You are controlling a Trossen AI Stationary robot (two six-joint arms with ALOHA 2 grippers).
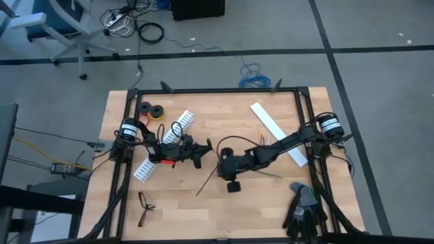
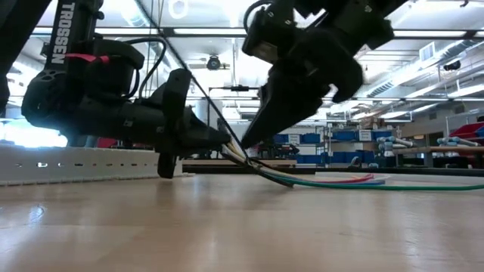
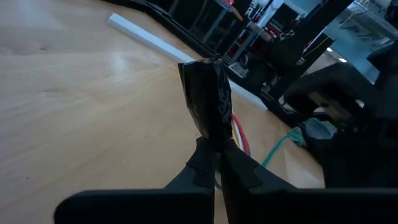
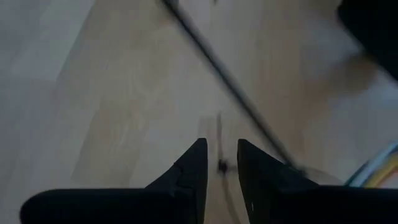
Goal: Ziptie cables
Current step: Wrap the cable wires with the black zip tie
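Cables [image 2: 318, 181] lie between grippers — left [image 1: 203, 150], right [image 1: 220, 161].

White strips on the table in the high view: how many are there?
2. The slotted white strip lies diagonally under the left arm, by the left gripper; the plain white strip lies near the right edge, partly under the right arm. Arms may hide others.

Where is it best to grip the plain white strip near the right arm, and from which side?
Probably the far half of the white strip, from straight above, fingers across its narrow width: it lies flat, and the right arm crosses its near end.
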